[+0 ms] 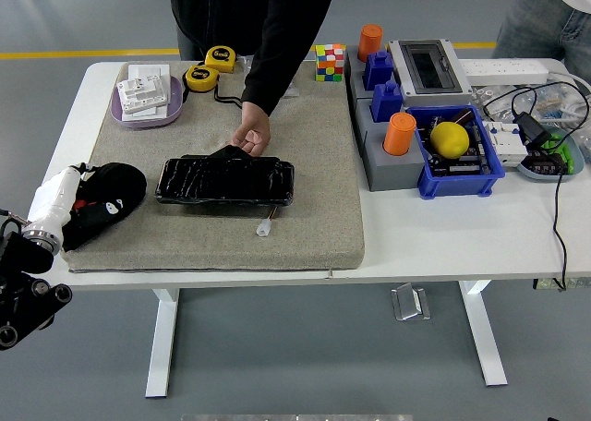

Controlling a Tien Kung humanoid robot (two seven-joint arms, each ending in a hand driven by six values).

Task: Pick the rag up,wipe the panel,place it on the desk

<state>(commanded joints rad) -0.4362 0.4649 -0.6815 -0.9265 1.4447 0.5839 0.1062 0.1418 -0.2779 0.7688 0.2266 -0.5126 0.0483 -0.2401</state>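
Note:
The black panel (224,181) lies flat in the middle of the beige mat (314,227). A person's hand (250,138) reaches from the far side and holds the panel's far edge. The rag (113,196), a black bundle with a small white mark, lies on the mat's left edge. My left hand (57,198), white at the wrist, rests against the rag's left side, and the rag hides how it touches. My right arm is out of view.
A small white connector (265,227) lies just in front of the panel. A purple tray (148,114) and two yellow tape measures (202,77) sit at the back left. To the right stand grey and blue boxes (432,69) with orange cylinders, a yellow ball and cables.

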